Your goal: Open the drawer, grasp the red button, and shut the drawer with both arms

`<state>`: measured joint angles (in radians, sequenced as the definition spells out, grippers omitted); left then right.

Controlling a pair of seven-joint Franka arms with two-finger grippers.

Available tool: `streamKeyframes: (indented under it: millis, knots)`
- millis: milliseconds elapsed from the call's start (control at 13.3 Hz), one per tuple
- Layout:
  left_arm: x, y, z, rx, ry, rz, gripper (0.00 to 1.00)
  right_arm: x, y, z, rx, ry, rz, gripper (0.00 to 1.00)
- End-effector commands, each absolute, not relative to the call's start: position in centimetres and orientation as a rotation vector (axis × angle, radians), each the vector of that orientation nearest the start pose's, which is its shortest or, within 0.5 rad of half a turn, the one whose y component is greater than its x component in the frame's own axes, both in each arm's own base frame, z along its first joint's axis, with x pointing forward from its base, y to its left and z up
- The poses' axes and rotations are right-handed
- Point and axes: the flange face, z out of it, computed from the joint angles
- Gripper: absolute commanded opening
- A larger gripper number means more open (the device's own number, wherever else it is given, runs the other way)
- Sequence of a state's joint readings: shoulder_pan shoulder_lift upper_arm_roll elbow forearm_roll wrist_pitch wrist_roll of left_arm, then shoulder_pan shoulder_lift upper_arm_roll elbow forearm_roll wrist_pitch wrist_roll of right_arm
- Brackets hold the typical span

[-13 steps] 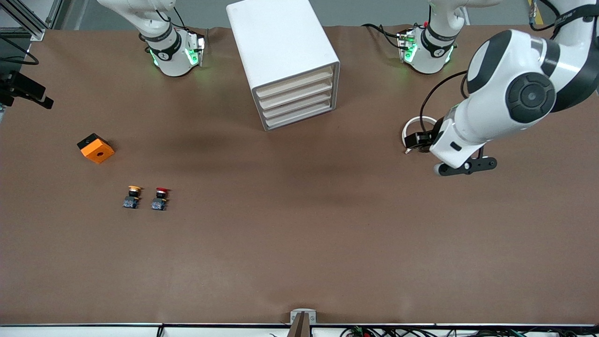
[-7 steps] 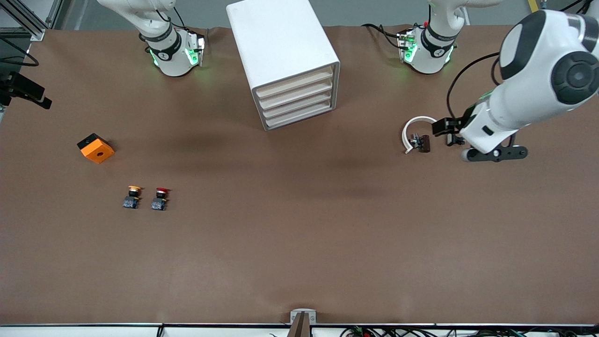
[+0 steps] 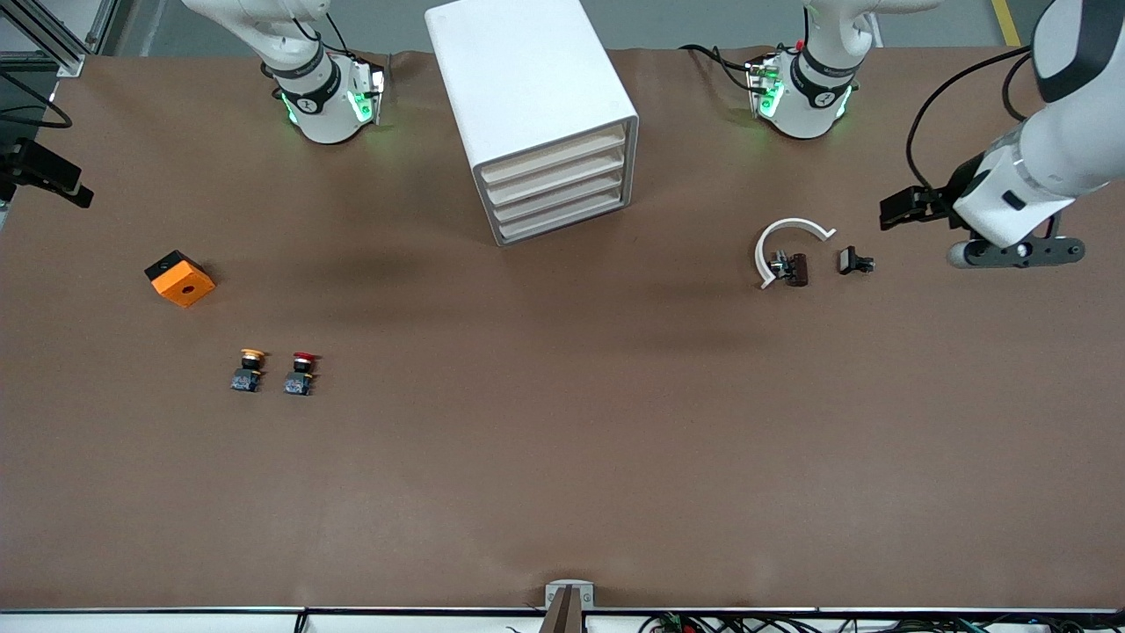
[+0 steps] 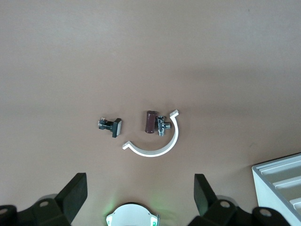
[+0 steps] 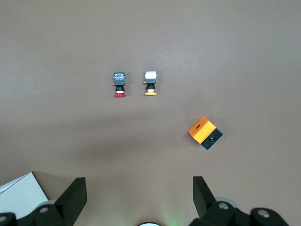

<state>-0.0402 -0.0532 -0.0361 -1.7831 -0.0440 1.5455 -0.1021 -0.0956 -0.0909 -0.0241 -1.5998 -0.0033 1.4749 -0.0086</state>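
Note:
The white cabinet (image 3: 536, 105) stands between the two arm bases. Its stacked beige-fronted drawers (image 3: 558, 189) are all shut and face the front camera. The red-capped button (image 3: 301, 373) stands on the table toward the right arm's end, beside a yellow-capped one (image 3: 250, 369). The right wrist view shows the button (image 5: 120, 84) too. My right gripper (image 5: 140, 193) is at the left edge of the front view; it hangs open and empty, high above the table. My left gripper (image 3: 905, 209) is open and empty over bare table at the left arm's end, its fingers (image 4: 75, 194) wide apart.
An orange cube (image 3: 180, 278) lies farther from the front camera than the buttons. Toward the left arm's end lie a white curved piece (image 3: 782, 239), a brown part (image 3: 797, 269) and a small black part (image 3: 854, 261). The left wrist view shows the cabinet's corner (image 4: 282, 181).
The left arm has drawn back from the white curved piece toward its own end of the table, uncovering the small black part. Nothing else has moved.

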Motion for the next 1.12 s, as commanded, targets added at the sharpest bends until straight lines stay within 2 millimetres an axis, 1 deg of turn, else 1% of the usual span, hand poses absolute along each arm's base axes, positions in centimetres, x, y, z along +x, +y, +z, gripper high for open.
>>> streamKeyframes:
  millis: [0,150,300,450,524,749,899,1049]
  knots:
    - [51.4,-2.7,56.7,-3.163,-0.002,0.238,1.00,50.3,-5.9,65.5,-3.153,0.152,0.024,1.00]
    - [52.2,-2.4,58.6,-3.152,-0.006,0.159,1.00,50.4,-5.9,65.6,-3.152,0.152,0.011,1.00]
    - [53.0,-2.4,59.7,-3.139,-0.003,0.121,1.00,50.4,-5.9,65.7,-3.153,0.152,0.006,1.00]
    - [53.1,-2.3,60.7,-3.142,-0.007,0.087,1.00,50.5,-6.0,65.8,-3.153,0.151,-0.010,1.00]
    - [53.2,-2.4,60.7,-3.142,-0.010,0.087,1.00,50.5,-6.1,65.8,-3.153,0.144,-0.010,1.00]
    - [53.2,-2.9,61.8,-3.145,-0.015,0.058,1.00,50.5,-6.2,65.8,-3.154,0.130,-0.013,1.00]
    - [53.1,-3.5,61.8,-3.145,0.000,0.073,1.00,50.5,-6.2,65.8,-3.154,0.130,-0.013,1.00]
    - [53.0,-3.4,62.1,-3.152,-0.005,0.067,1.00,50.5,-6.2,65.8,-3.154,0.130,-0.013,1.00]
